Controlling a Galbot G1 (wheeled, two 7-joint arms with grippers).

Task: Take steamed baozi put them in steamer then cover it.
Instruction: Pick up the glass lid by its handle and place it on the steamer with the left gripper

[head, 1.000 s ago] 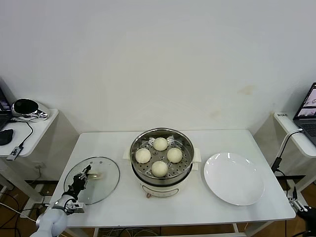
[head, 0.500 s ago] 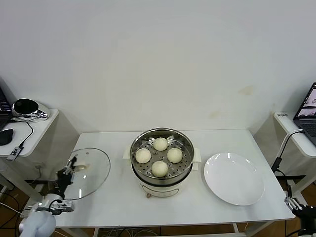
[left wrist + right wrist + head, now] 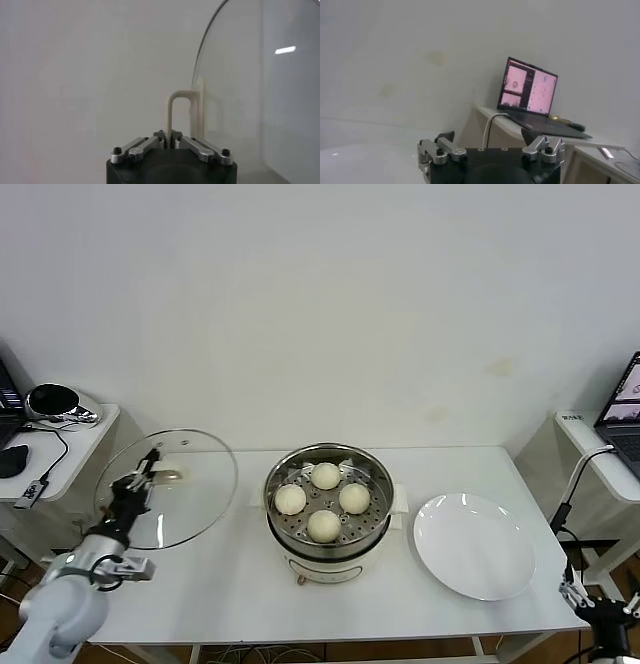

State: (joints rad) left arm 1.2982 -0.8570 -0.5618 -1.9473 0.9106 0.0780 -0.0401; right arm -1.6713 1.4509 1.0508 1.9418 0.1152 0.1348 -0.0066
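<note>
Head view shows the job most of the way through: all 4 steamed baozi [image 3: 322, 500] already sit on the perforated tray inside the steamer [image 3: 327, 514], which stands at the middle of the white table [image 3: 230, 594], uncovered. What is left, I would say, is the covering.

The glass lid [image 3: 180, 489] is off the table, raised and tilted in the air to the left of the steamer and well apart from it. The left gripper [image 3: 133, 487] has its jaws pinched tight on the lid's cream loop handle [image 3: 179, 112]; the left wrist view shows the handle caught between them.

The white plate [image 3: 473, 545], just right of the steamer, is bare. The right gripper [image 3: 598, 604] waits raised, off the table's right corner, well away from the steamer, jaws spread and holding nothing.
</note>
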